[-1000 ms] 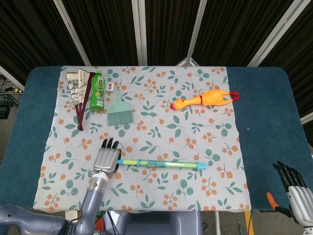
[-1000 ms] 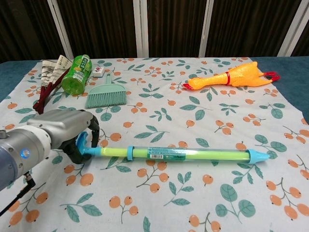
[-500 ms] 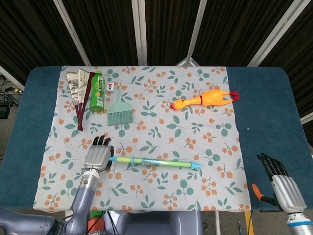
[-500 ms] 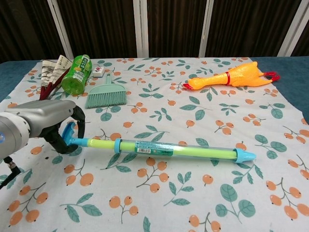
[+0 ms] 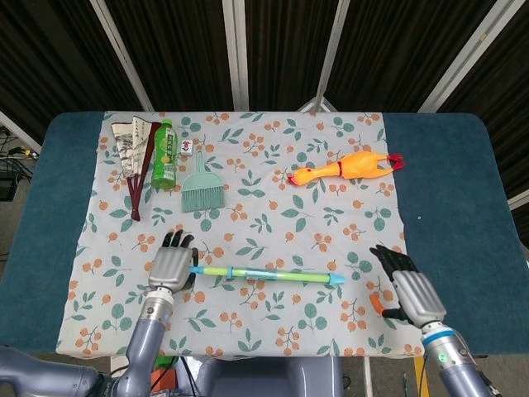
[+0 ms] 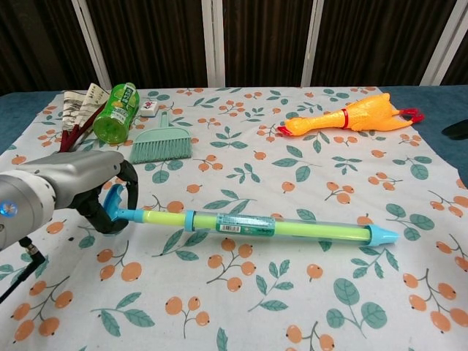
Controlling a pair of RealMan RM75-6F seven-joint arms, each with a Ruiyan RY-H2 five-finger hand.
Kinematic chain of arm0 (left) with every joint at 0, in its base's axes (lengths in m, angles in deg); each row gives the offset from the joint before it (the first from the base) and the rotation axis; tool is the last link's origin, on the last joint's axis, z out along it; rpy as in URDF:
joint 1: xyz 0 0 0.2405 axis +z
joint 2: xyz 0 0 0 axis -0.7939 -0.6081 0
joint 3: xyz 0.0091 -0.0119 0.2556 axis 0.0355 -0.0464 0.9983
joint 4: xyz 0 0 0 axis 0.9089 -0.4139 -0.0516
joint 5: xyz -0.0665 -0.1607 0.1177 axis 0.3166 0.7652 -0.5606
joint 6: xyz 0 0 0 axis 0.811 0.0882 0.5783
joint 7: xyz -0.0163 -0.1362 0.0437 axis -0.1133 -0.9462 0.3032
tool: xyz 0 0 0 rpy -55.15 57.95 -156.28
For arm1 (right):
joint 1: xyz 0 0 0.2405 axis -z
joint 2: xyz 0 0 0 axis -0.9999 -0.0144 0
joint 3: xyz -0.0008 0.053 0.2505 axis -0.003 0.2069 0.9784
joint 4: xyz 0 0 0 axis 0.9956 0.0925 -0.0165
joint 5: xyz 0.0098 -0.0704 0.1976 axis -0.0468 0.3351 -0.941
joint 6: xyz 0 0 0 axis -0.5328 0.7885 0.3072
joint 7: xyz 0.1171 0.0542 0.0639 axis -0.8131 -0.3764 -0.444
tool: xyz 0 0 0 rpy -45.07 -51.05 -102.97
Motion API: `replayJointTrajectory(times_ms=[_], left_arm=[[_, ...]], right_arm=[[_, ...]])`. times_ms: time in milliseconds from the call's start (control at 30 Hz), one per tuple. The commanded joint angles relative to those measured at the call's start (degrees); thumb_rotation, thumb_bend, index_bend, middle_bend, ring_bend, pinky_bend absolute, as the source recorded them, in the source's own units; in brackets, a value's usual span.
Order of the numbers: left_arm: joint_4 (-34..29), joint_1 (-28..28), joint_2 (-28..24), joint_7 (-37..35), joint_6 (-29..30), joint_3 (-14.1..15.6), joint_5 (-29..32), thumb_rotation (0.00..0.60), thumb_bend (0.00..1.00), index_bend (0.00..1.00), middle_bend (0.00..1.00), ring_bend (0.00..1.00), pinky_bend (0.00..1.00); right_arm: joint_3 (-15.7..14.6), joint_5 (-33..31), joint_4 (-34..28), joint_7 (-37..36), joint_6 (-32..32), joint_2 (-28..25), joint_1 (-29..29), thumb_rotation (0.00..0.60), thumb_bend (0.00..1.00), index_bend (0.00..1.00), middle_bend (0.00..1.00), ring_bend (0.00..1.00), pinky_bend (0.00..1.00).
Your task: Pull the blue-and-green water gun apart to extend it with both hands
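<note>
Left hand [image 5: 170, 266] sits at the lower left of the head view, fingers curled around the blue handle end of the water gun [image 5: 266, 275] — the chest view confirms the grip, with the handle enclosed in the hand [image 6: 88, 191] at the left edge of the frame. The gun [image 6: 256, 226] lies flat across the lower centre of the floral cloth [image 5: 273, 198], its clear green barrel running toward the right and ending in a blue nozzle tip.

Right hand [image 5: 409, 291] appears at the lower right of the head view, fingers spread and holding nothing. It sits near the nozzle tip but apart from it. A small orange piece shows at its lower edge — what it is cannot be told.

Upper left of the cloth: a green bottle [image 5: 165, 153] lying down, a folded fan [image 5: 132, 153] just beside it, a small white tile [image 5: 188, 147] and a teal hand brush [image 5: 200, 186]. Upper right: an orange rubber chicken [image 5: 347, 168] lying on its side. The cloth covers a dark blue surface [image 5: 450, 182].
</note>
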Motion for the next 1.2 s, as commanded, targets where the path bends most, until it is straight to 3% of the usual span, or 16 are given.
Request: replayJointTrajectory(times_ms=[33,267,533,933,1200], left_arm=[[0.2,-0.4,0.8,0.3,0.3,-0.3,0.3,0.600,0.61,0.61,0.14,0.00,0.05],[-0.2,-1.3,2.7,1.4,1.4,-1.4,1.5,0.600,0.61,0.61,0.14,0.00,0.05],[-1.0,-1.7,2.8,2.0,1.9,-2.0,2.5,0.600,0.61,0.61,0.14,0.00,0.05],[-1.2,-2.1,2.0,1.6,1.8,-2.3,3.1,0.600,0.61,0.62,0.14,0.00,0.05],[-1.6,-2.1,1.7,1.2,1.9,-2.1,3.1,0.600,0.61,0.62,0.14,0.00,0.05]], right_arm=[[1.3,-6.9,-1.5,6.2,1.8,4.6,-3.9,0.600,0.42,0.00,0.00,0.00,0.00],[1.8,-15.4,0.1,14.8,-1.7,12.9,-7.5,0.600,0.42,0.04,0.00,0.00,0.00],[2.8,-24.2,4.7,19.4,-4.5,20.0,-10.7,0.600,0.42,0.20,0.00,0.00,0.00],[2.9,-26.3,8.7,20.3,-7.1,24.2,-12.0,0.600,0.42,0.35,0.00,0.00,0.00],[1.7,-26.3,10.2,19.7,-7.1,25.5,-12.0,0.600,0.42,0.35,0.00,0.00,0.00]])
